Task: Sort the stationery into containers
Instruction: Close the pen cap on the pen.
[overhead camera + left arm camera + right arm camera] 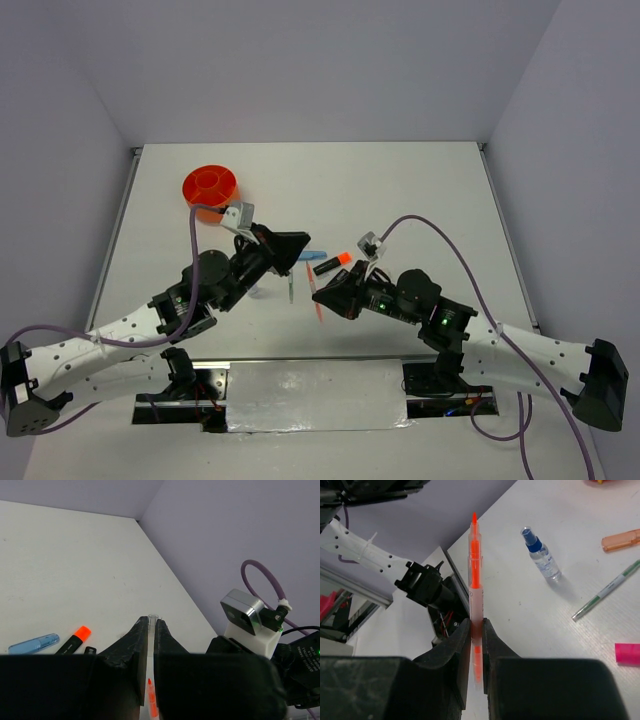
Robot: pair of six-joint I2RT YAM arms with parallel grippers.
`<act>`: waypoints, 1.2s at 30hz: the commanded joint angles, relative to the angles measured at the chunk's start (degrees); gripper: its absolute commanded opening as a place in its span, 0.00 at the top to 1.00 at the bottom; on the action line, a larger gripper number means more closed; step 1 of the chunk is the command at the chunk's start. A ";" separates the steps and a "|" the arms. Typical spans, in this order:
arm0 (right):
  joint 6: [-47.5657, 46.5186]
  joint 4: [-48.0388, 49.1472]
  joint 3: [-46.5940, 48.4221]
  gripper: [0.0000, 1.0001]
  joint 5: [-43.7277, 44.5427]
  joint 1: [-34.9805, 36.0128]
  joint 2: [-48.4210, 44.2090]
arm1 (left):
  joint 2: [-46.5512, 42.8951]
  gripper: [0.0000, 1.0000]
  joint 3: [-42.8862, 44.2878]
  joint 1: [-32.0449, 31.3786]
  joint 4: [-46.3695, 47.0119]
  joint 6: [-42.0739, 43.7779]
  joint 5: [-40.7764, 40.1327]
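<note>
"Where's the orange pen [474, 570]?"

"It's pinched in the right end effector [476, 625], with the fingers pressed onto its clear barrel. In the right wrist view it runs up the middle of the frame, its tip free near the top. From overhead it's only a short orange streak at centre frame."

"And the other arm?"

"Overhead, the left end effector [149, 623] hangs just up and left of that streak. Its own camera shows the fingers drawn to a narrow slit with a thin clear-and-orange shaft [150, 690] in it. I cannot tell whether they grip it or it lies beyond."

"What about the rest?"

"The right wrist view shows the blue-capped bottle [541, 556] standing on the worktop [400, 200] at upper centre, with the green pen [606, 589] and the salmon piece [620, 539] further right. The left wrist view has the light-blue piece [33, 643] and the orange-capped highlighter [75, 639] side by side at lower left. The orange organiser [190, 192] shows its edge at the top right of the right wrist view and appears overhead, at upper left, well apart from both pens."
</note>
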 commanded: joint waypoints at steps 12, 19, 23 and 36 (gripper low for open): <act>-3.95 -0.44 4.85 1.00 5.16 0.52 0.27 | -0.10 1.00 -1.23 -0.25 6.66 -0.43 2.15; -4.12 -1.49 5.20 1.00 6.13 0.52 -0.53 | 0.43 1.00 -1.50 -0.25 6.40 -0.61 2.07; -3.95 -1.67 5.20 1.00 6.13 0.52 -0.61 | 0.52 1.00 -1.76 -0.25 6.84 -0.78 2.33; -4.03 -0.61 5.55 1.00 5.60 0.52 -0.26 | 0.78 1.00 -1.94 -0.34 7.01 -0.34 1.89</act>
